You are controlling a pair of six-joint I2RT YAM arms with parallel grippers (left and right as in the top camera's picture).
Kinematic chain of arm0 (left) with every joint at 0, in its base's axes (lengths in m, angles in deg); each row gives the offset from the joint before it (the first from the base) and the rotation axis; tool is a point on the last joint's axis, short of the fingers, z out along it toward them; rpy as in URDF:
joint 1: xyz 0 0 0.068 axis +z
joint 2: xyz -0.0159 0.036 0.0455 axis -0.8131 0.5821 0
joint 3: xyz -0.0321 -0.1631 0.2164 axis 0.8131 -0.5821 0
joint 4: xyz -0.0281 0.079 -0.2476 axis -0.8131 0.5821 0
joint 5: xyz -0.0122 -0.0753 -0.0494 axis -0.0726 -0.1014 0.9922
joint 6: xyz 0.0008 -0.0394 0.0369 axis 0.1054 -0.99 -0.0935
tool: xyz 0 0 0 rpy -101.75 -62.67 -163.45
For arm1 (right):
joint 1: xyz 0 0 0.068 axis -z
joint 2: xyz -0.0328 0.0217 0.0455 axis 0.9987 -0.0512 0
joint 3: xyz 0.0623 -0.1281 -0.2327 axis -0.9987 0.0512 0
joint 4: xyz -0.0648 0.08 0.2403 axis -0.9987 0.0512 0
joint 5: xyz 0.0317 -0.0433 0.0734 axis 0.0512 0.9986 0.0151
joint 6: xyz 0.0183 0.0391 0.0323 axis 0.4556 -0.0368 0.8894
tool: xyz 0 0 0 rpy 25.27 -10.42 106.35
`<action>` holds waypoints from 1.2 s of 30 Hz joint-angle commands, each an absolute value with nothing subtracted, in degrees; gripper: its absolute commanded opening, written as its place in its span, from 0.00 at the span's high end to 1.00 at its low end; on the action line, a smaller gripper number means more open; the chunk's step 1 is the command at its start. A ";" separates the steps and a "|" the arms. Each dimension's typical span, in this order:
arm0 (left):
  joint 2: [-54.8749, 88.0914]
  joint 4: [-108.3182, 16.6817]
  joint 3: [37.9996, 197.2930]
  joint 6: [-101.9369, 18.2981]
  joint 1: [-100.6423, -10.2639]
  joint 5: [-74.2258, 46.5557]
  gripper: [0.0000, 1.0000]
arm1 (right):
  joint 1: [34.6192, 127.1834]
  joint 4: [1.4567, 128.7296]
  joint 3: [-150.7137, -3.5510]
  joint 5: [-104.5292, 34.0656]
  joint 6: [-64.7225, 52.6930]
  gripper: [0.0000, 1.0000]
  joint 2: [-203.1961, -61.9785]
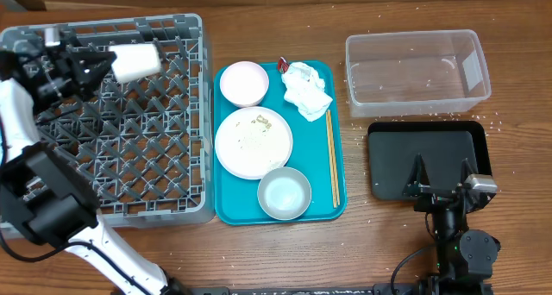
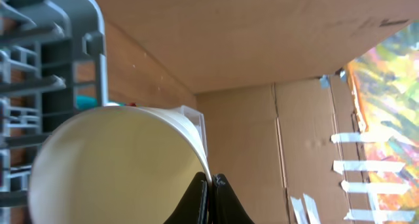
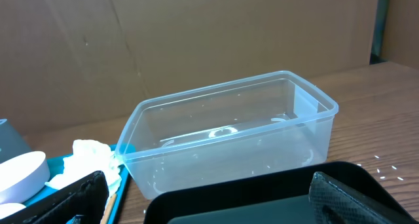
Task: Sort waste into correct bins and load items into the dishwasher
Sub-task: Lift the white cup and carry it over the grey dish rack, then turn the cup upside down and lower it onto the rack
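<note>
Claw on the left [image 1: 105, 65] is pinched shut on the rim of a white cup [image 1: 136, 61], which lies on its side above the far part of the rack [image 1: 155, 157]. The rack's far wall stands close behind the cup.

The right claw [image 1: 444, 176] is spread wide and grips nothing. It hangs over the near edge of the black tray [image 1: 427, 144]. Just beyond that tray sits the clear tub [image 1: 418, 71], with pale specks on its floor that could be grains or glints. Loose grains [image 1: 493, 120] dot the worktop [image 1: 259, 260] around both.

Between rack and tub, just beside the rack, lies the teal tray [image 1: 321, 176]. It carries:
- a small white bowl [image 1: 244, 83]
- a plate [image 1: 253, 142] with food bits on it
- a grey bowl [image 1: 284, 192]
- a crumpled napkin [image 1: 306, 90], with a red wrapper [image 1: 282, 65] at its far corner
- chopsticks [image 1: 332, 157] along the tray's right side
</note>
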State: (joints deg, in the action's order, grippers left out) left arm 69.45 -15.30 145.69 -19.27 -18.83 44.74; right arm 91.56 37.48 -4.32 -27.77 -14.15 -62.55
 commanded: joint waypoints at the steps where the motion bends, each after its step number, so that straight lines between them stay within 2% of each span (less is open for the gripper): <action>1: 69.80 -15.27 145.54 -14.82 -16.45 47.45 0.96 | 91.75 37.15 -3.70 -27.26 -14.19 0.00 -61.98; 9: 72.86 -17.87 144.75 -14.77 -14.53 46.66 0.96 | 91.75 37.15 -3.70 -27.26 -14.19 0.00 -61.98; 16: 79.44 -24.87 144.75 -16.94 -13.46 49.11 0.96 | 91.75 37.15 -3.70 -27.26 -14.19 0.00 -61.98; 36: 82.43 -40.96 145.19 -26.12 -19.01 49.13 0.96 | 91.75 37.13 -3.70 -27.26 -14.19 0.00 -61.98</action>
State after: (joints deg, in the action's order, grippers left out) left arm 81.69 -39.58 144.97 -23.12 -17.91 48.09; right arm 91.56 37.46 -4.32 -27.75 -14.12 -62.55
